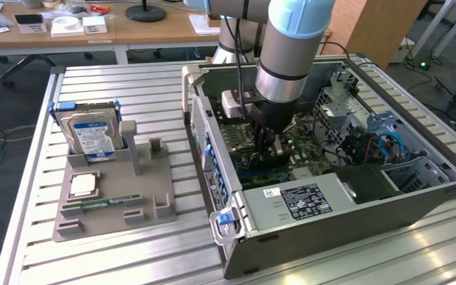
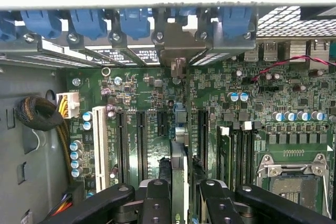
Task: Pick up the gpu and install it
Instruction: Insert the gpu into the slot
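Observation:
My gripper point(image 1: 271, 151) reaches down into the open computer case point(image 1: 331, 228), just above the motherboard point(image 2: 142, 90). In the wrist view the gpu point(image 2: 179, 145) appears edge-on as a thin green card standing upright between my two black fingers point(image 2: 156, 203). The gripper point(image 2: 180, 203) is shut on it. The card's silver end bracket point(image 2: 177, 45) sits against the case's rear slot openings. Its lower edge lies along a motherboard slot between the black expansion slots point(image 2: 142, 140) and the memory slots point(image 2: 239, 150); I cannot tell how deep it sits.
On the slatted table, a grey holder point(image 1: 113, 199) carries a silver hard drive with a blue-white label point(image 1: 93, 136), a square chip point(image 1: 83, 185) and a slim RAM stick point(image 1: 105, 202). Blue latches point(image 2: 84, 22) line the case's rear. An empty processor socket point(image 2: 294, 179) and a cable bundle point(image 2: 39, 114) flank the card.

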Robot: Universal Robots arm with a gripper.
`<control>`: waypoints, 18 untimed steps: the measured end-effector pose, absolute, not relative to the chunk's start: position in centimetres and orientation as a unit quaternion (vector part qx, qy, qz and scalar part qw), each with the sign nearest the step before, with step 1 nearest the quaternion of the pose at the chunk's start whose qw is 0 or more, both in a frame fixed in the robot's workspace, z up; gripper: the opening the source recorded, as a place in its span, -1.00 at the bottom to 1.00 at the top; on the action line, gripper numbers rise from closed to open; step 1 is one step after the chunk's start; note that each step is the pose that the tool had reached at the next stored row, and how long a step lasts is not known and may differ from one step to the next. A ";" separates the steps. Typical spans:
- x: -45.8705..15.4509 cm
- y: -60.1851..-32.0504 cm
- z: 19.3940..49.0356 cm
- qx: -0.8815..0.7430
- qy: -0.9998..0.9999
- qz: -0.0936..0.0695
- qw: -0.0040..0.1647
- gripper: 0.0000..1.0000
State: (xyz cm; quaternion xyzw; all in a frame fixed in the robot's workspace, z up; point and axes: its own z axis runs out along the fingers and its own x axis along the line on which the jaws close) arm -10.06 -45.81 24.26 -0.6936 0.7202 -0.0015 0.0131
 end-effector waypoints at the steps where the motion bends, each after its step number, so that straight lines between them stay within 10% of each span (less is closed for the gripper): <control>1: -10.1 -45.8 24.2 -0.694 0.720 -0.001 0.013 -0.47; 18: -10.1 -45.8 24.1 -0.694 0.720 -0.003 0.012 -0.22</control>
